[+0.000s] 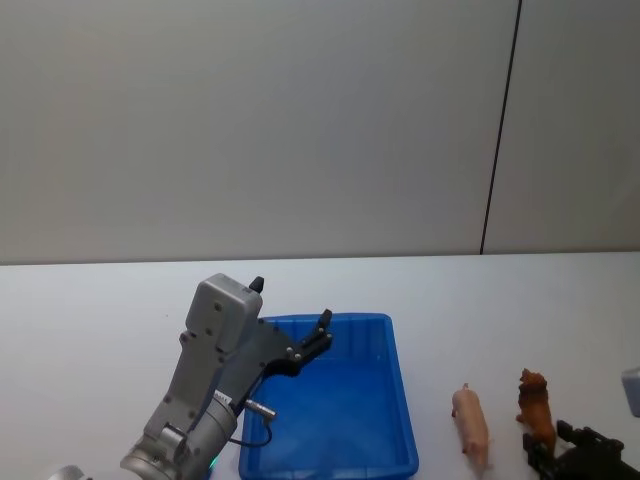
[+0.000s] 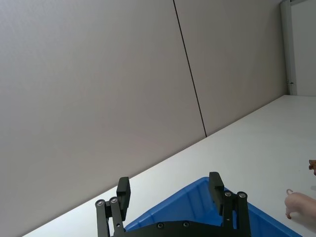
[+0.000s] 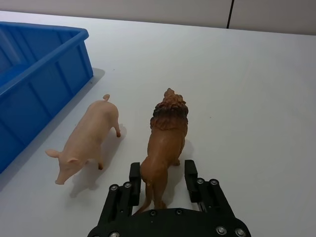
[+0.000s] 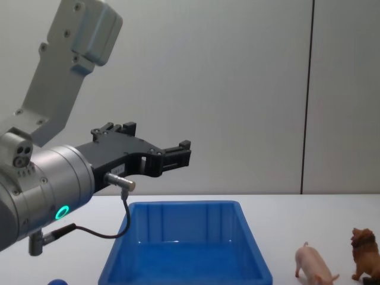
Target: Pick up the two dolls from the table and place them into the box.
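Observation:
The reddish-brown lion doll stands on the white table with the pale pink pig doll just beside it. My right gripper is open, its fingers straddling the lion's hindquarters at table level. In the head view the pig and the lion stand right of the blue box, with the right gripper behind the lion. My left gripper hangs open and empty above the box's far left part, also shown as the left gripper over the box rim.
A small blue ball lies on the table left of the box. A plain grey wall stands behind the table. Bare tabletop stretches beyond the dolls and right of them.

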Motion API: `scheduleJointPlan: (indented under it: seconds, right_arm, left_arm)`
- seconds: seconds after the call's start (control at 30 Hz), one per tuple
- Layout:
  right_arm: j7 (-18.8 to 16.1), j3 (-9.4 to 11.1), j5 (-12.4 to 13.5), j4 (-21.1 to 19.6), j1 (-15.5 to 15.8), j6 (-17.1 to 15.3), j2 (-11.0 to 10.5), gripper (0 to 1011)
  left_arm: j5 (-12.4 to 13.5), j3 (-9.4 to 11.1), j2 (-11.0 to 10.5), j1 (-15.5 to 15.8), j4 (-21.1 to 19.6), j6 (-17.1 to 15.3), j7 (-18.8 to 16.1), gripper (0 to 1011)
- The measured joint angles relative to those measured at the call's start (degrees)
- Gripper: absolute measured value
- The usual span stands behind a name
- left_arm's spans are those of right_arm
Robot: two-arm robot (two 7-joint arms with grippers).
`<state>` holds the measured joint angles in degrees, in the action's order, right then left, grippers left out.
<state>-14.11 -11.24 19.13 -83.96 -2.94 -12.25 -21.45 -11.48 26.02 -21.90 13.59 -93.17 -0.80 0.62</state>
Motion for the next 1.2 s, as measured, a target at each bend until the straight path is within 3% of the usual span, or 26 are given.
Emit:
scheduleJointPlan:
  seconds: [0.23, 0.33, 0.83, 1.2]
  right_arm:
    - [-0.2, -0.2, 0.1, 0.3, -0.5, 0.4, 0.4, 337]
    - [-0.1, -0.2, 0.0, 0.0, -0.7, 1.0, 0.5, 284]
    - [1.0, -0.2, -2.2, -4.4, -1.0, 5.3, 0.6, 284]
    - [-2.9, -1.2, -3.8, -7.4, -3.2, 6.0, 1.7, 284]
  left_arm:
    - [0.0, 0.0, 0.0, 0.0, 0.0, 0.0, 0.0, 1002]
    - [0.0, 0.0, 0.0, 0.0, 0.0, 0.0, 0.0, 1002]
    - [0.0, 0.0, 0.0, 0.0, 0.0, 0.0, 0.0, 1002]
    - [0.0, 0.0, 0.0, 0.0, 0.0, 0.0, 0.0, 1001]
